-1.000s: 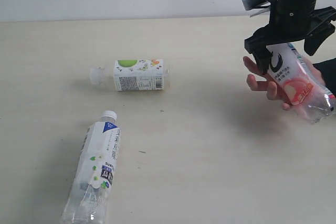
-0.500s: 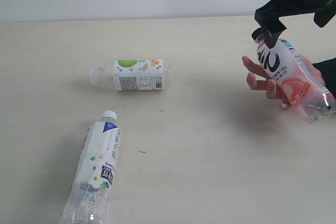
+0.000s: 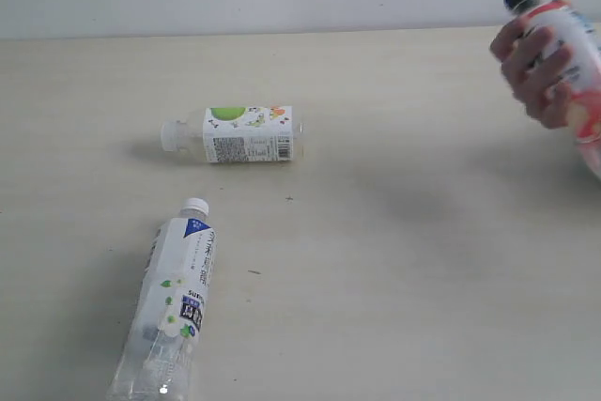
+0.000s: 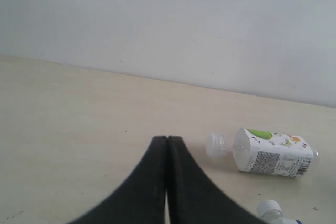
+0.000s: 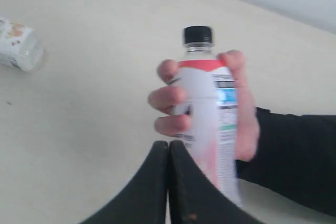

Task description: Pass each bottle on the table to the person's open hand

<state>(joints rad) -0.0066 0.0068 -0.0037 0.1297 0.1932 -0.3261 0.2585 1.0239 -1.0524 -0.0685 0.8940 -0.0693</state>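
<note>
Exterior view, near to far:
- Blue bottle [image 3: 174,302] lies on its side at the near left of the desk [image 3: 394,260], neck pointing away from the camera
- Green bottle [image 3: 246,133] lies on its side farther back, neck toward the left, apart from the blue bottle
- Far right: hand [image 3: 533,70] is wrapped round the red bottle [image 3: 568,30], neck up and tilted left; the bottle's lower part runs out of the right edge
- Neither tool shows in this view

Left wrist view: left tool [image 4: 167,140] has its fingers pressed flat together with nothing between them. Beyond it are bare desk, then the green bottle and the top of the blue bottle, then a pale wall [image 4: 168,24]

Right wrist view: right tool [image 5: 169,144] is fully closed and empty. Beyond its tips the hand grips the red bottle upright, fingers on one side and thumb on the other. A black sleeve [image 5: 294,156] covers the wrist. The base of the green bottle sits at the left edge of the picture
</note>
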